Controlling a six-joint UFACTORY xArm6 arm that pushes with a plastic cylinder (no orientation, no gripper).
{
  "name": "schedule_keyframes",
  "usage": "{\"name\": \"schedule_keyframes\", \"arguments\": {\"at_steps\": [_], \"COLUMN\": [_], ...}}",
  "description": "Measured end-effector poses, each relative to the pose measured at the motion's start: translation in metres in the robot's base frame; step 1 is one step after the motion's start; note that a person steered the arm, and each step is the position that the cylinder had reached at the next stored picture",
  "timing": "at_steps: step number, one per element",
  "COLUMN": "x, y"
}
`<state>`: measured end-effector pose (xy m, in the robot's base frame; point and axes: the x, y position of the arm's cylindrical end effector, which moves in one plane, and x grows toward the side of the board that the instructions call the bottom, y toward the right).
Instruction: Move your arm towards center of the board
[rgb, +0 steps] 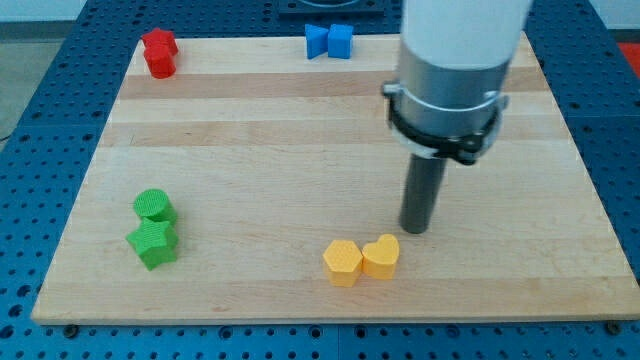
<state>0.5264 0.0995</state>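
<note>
Camera view, nearest first: two yellow plastic blocks, a hexagonal one (343, 262) touching a heart-shaped one (381, 256), sit at the wooden table's (300, 130) bottom edge. My tip (415, 229), the tool, a bare rod holding nothing, stands just behind and to the right of the heart. Left: green cylinder (154, 207) touching green star (153, 243). Far edge: two red blocks (159, 52), two blue blocks (329, 41).

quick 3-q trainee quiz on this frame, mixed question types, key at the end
1. True or false: my tip is touching a green block.
2. Which pair sits nearest my tip? A) two blue blocks B) yellow hexagon block and yellow heart block C) green cylinder and green star block
3. Fill in: the red blocks sit at the view's top ____ corner of the board.

Key: 1 false; 2 B; 3 left.
</note>
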Motion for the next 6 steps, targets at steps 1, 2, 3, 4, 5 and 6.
{"name": "schedule_keyframes", "arguments": {"at_steps": [1, 2, 3, 4, 5, 6], "x": [0.000, 0.000, -0.007, -0.044, -0.063, -0.104], "y": [0.016, 0.016, 0.012, 0.012, 0.007, -0.074]}}
